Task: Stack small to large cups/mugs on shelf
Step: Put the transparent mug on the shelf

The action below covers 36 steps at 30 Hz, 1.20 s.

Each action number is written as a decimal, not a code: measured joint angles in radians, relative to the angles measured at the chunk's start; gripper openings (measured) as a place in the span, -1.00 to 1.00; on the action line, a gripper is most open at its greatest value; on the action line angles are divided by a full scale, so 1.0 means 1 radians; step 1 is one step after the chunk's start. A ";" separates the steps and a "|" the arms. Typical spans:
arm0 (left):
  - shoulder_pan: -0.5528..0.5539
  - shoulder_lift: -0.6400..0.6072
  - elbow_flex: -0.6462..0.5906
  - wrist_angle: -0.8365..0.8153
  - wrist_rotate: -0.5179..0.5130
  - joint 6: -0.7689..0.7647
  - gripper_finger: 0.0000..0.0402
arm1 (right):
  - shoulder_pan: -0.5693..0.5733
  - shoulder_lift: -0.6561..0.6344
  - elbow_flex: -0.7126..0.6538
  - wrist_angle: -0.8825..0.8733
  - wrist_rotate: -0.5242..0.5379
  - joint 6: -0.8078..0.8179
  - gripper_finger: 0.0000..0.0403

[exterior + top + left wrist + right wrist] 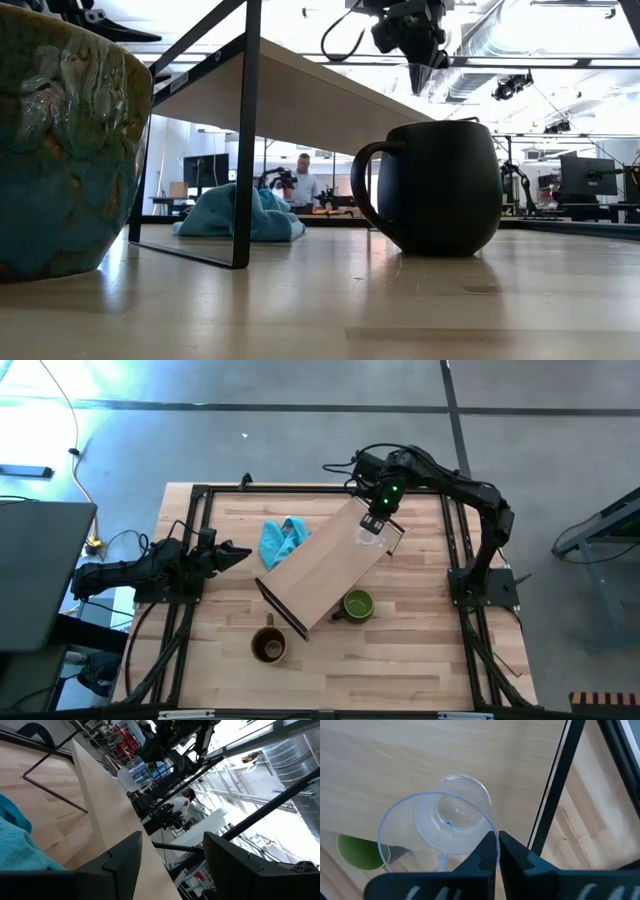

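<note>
A: From above, where did everything stand?
B: The shelf (325, 565) lay slantwise across the table (400, 660). The right gripper (375, 522) hung over its far end, above the glass cup (369, 535). The green mug (357, 604) sat on the tabletop just beside the shelf, the brown mug (269, 646) near the shelf's front end frame, and a blue cloth (281, 540) on the shelf's other side. The left gripper (238, 553) waited at the table's left edge.
A: And level with the table?
B: Both mugs loomed close, the green one looking dark; a person (302, 183) sat far behind.
A: The left wrist camera?
B: Its fingers (122, 862) stood apart, holding nothing, with the cloth beside them.
A: The right wrist?
B: Fingertips pressed together on the cup's rim, pinching its wall; the cup stood upright on the shelf by the black end frame (552, 790).
</note>
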 joint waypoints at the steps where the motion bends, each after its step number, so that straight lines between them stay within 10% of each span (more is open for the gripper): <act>1: 0.000 0.000 0.000 0.000 0.000 0.000 0.00 | -0.001 0.000 0.000 0.000 0.001 -0.005 -1.00; 36: 0.000 0.000 0.000 0.001 0.000 0.000 0.00 | -0.015 0.000 0.000 0.013 0.026 -0.091 -1.00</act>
